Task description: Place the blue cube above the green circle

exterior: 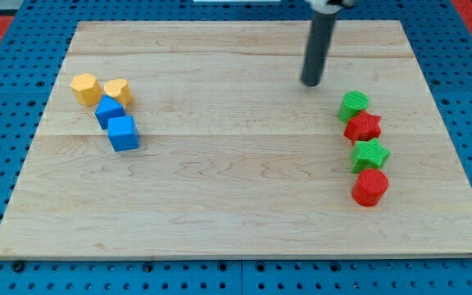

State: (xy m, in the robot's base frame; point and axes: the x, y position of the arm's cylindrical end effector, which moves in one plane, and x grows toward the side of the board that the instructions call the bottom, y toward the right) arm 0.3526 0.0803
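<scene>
The blue cube [123, 133] lies at the view's left, touching a second blue block [109, 110] just above it. The green circle [353, 105] sits at the view's right, at the top of a column of blocks. My tip [311, 83] rests on the board up and to the left of the green circle, a short gap away, and far to the right of the blue cube. It touches no block.
A yellow hexagon block [85, 88] and a yellow heart block [118, 90] sit above the blue blocks. Below the green circle stand a red star [364, 127], a green star [369, 154] and a red round block [370, 188]. The wooden board [236, 205] lies on a blue pegboard.
</scene>
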